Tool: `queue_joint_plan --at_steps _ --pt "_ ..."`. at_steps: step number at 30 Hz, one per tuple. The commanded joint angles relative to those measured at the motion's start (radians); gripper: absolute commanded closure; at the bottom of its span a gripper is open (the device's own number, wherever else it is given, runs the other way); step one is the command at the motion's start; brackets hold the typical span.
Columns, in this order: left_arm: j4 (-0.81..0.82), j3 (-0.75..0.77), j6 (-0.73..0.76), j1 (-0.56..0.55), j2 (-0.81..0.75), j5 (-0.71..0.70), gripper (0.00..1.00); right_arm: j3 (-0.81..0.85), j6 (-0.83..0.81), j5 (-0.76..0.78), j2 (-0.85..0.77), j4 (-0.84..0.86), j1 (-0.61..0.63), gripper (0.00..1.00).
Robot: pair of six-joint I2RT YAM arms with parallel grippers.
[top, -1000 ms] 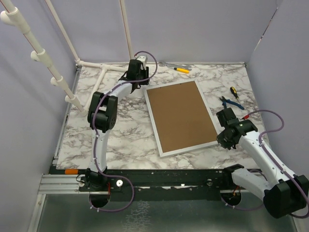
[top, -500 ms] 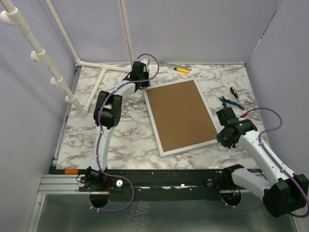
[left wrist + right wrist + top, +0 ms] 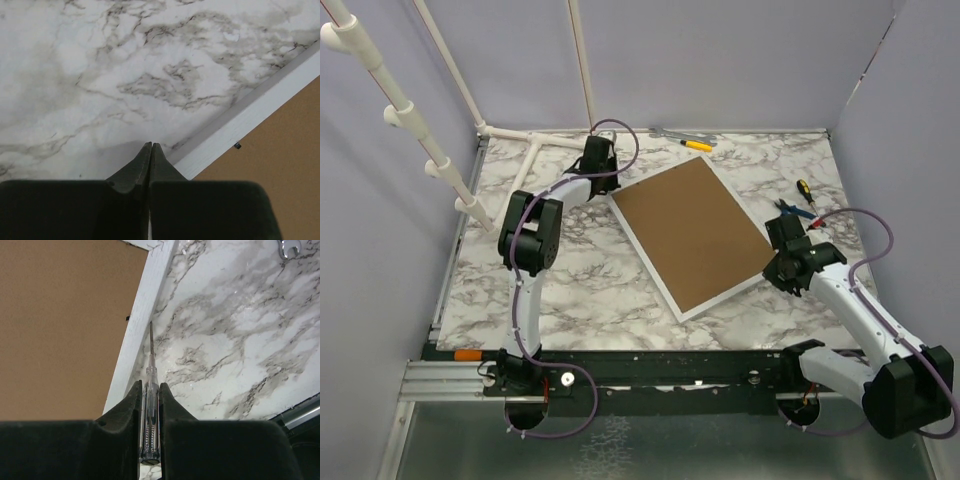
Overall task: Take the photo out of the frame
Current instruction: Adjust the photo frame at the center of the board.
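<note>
On the marbled white bench (image 3: 570, 270), lilac walls (image 3: 720, 60) around, left claw (image 3: 151, 146) is sitting shut, right claw (image 3: 149, 384) gripping a clear-handled screwdriver (image 3: 150, 374).

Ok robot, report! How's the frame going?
Left gripper shut, empty, beside frame edge. Right gripper shut on screwdriver, tip at frame rim. Frame face down, photo hidden.

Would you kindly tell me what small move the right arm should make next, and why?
Probably ease the tip of the screwdriver sideways onto the small black tab at the edge of the backing board. The right gripper holds the tool along the white rim of the frame, not yet on that tab, and the board is in place.
</note>
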Motion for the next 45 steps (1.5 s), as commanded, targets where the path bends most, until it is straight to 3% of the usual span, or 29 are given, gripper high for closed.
queue_joint_plan --at_steps 1,12,19,25,33,39,45 --pt "-0.094 -0.207 -0.114 -0.01 -0.142 -0.105 1.0 0.038 -0.033 0.034 0.034 0.163 -0.001 1.0" --pt "0.002 -0.709 -0.303 -0.053 -0.557 -0.187 1.0 0.083 -0.125 0.025 0.15 0.324 -0.028 0.99" --pt "0.004 -0.937 -0.367 -0.088 -0.785 -0.117 1.0 0.178 -0.25 -0.141 0.276 0.408 -0.032 1.0" --pt "-0.008 -1.1 -0.416 -0.09 -0.905 -0.147 1.0 0.266 -0.284 -0.132 0.385 0.476 -0.038 1.0" --pt "-0.131 -1.044 -0.384 -0.075 -1.092 -0.285 1.0 0.364 -0.279 -0.039 0.468 0.446 -0.05 0.99" --pt "-0.07 -1.006 -0.465 0.005 -1.048 -0.399 1.0 0.332 -0.259 -0.001 0.434 0.347 -0.05 1.0" --pt "0.099 -0.95 -0.523 0.031 -0.872 -0.47 1.0 0.172 -0.246 -0.015 0.29 0.377 -0.05 0.99"
